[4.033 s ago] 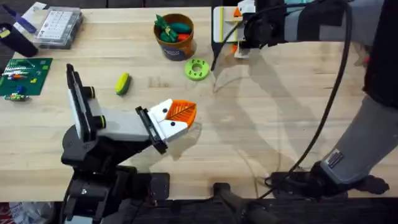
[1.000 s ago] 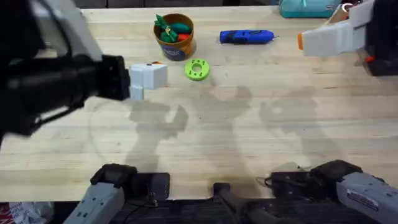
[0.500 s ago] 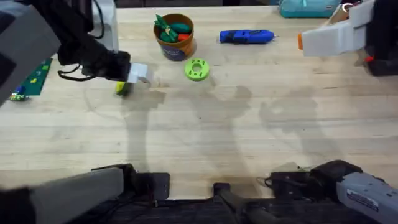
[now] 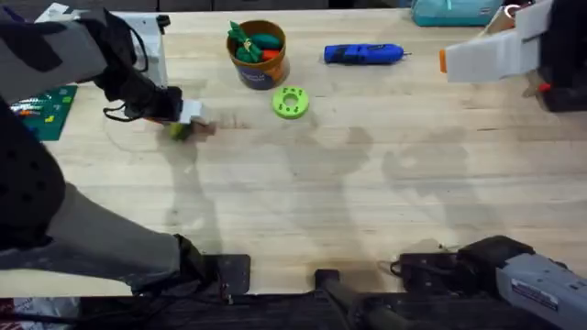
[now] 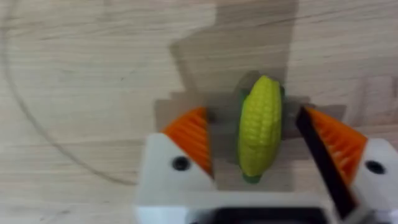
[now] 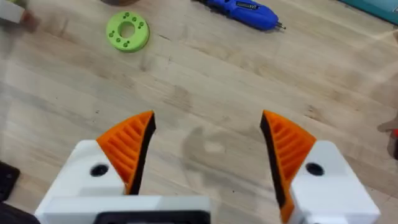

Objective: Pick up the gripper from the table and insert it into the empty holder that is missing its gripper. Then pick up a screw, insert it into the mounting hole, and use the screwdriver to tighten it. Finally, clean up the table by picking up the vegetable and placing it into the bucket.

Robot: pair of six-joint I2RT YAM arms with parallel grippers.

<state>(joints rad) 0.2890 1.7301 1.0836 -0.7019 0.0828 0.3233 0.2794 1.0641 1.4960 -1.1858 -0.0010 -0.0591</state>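
1. Pale wooden table [image 4: 367,202] spreads beneath both arms, its bare boards showing under each wrist camera.
2. Left arm reaches across the table's left side, its left gripper [image 5: 267,146] low over the wood with fingers spread wide; in the overhead view it [image 4: 188,117] sits well left of the bucket.
3. Right gripper [image 6: 208,155] hangs above bare boards, its orange ribbed pads [image 6: 130,146] held far apart and gripping nothing; overhead it [image 4: 445,60] hovers at the table's far right.
4. Blue screwdriver [image 4: 363,54] lies flat on the table, between the bucket and the right gripper; from the right wrist it [image 6: 239,11] lies ahead of the fingers, well apart from them.
5. Orange-brown bucket [image 4: 258,71] stands upright, holding green and red-orange toy vegetables [image 4: 257,42], to the right of the left gripper.
6. Lime-green ring [image 4: 291,102] rests just beside the bucket; from the right wrist it [image 6: 127,31] lies ahead of the fingers.
7. Yellow-and-green vegetable [image 5: 260,127] lies on the table between the left gripper's open pads, nearer one than the other; whether it touches either cannot be told.
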